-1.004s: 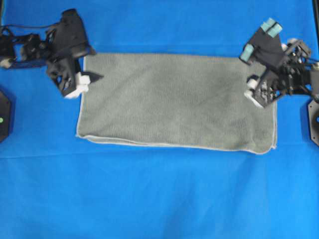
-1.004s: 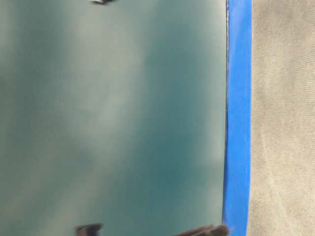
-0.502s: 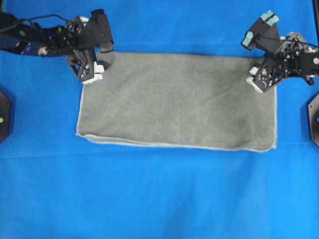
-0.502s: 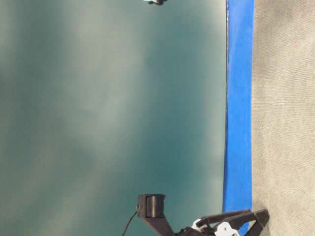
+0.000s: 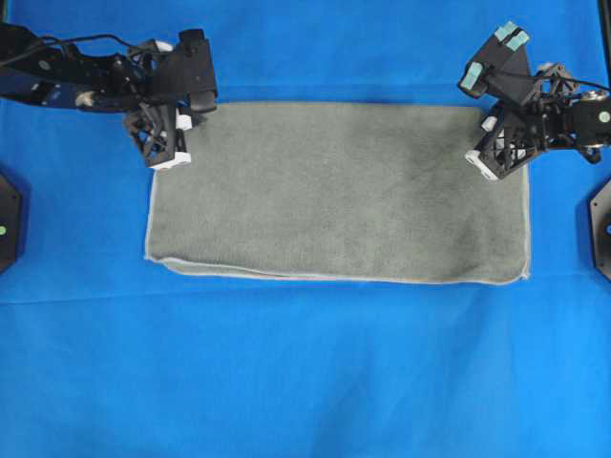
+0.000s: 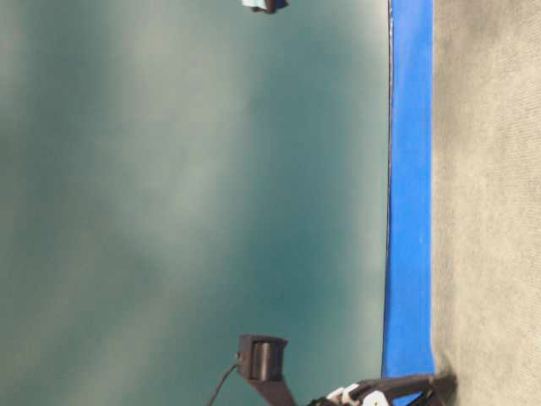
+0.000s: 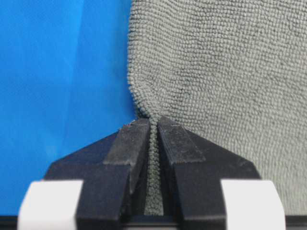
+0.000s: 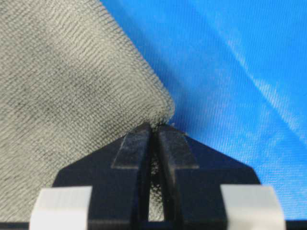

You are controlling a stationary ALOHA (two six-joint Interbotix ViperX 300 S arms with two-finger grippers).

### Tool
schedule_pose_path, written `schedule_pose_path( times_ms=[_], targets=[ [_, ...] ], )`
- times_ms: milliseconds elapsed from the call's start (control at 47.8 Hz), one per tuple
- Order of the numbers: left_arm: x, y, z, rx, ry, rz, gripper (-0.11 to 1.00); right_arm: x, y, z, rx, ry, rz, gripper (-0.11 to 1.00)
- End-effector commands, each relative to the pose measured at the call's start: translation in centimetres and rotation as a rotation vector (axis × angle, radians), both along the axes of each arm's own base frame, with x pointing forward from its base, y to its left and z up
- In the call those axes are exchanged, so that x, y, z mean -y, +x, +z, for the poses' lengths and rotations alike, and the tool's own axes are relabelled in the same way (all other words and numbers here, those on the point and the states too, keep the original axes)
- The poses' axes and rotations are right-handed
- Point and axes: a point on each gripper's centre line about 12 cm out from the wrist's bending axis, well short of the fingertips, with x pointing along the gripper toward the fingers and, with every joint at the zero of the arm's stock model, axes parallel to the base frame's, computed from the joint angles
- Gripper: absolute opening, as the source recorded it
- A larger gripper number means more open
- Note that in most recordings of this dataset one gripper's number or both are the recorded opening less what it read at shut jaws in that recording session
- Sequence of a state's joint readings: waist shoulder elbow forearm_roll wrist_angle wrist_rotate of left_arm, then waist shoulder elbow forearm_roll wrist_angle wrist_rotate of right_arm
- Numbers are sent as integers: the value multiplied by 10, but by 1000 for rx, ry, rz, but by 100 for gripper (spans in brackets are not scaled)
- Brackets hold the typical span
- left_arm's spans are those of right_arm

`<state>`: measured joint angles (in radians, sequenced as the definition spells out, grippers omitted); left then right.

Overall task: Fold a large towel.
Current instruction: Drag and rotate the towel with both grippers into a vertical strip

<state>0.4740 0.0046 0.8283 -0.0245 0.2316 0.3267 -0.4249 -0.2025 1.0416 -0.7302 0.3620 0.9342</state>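
At the far corners, left claw (image 7: 153,125) and right claw (image 8: 153,128) clenched on towel (image 5: 334,191), pinched hem hidden.

The towel (image 5: 334,191) is a dull grey-green with a fine looped, dotted texture and a thin pale hem along its 6 o'clock edge. Under it lies a plain bright blue sheet (image 5: 305,382). Black grippers carry white blocks; at 2 o'clock, pale teal pads (image 5: 492,59).

Bright blue sheet (image 5: 305,372) spread smooth across the whole desk, faintly creased and catching pale sheen. Black mounts at the far left edge (image 5: 8,221) and far right edge (image 5: 601,227), the left bearing a small green dot.
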Motion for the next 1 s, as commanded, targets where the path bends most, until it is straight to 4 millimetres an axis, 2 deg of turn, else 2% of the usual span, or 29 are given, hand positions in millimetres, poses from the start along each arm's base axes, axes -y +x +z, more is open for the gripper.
schedule_pose_path(
  times_ms=[0,167,272,356,502,586,649,753,858,983],
  targets=[
    [-1,4,35,53,18,7,2,-1,7,23,75,-36,9,3],
    [22,5,100,144,1,13,2,-12,15,71,194,-103,34,3],
    [48,6,134,212,-27,-4,2,-29,22,104,284,-128,78,3],
    [76,3,164,275,-33,-72,2,-44,26,129,349,-142,125,3],
    [107,-5,206,406,-98,-80,2,-68,26,170,444,-159,193,3],
    [119,-9,217,461,-185,-20,2,-72,24,182,482,-168,209,3],
    [127,-8,217,475,-255,30,2,-67,24,190,496,-202,206,3],
    [150,0,215,489,-369,62,2,-44,23,199,483,-308,165,3],
    [184,16,217,533,-443,-2,2,-13,23,206,475,-392,109,3],
    [228,45,218,591,-504,-114,2,10,33,210,505,-415,87,3]
  ],
)
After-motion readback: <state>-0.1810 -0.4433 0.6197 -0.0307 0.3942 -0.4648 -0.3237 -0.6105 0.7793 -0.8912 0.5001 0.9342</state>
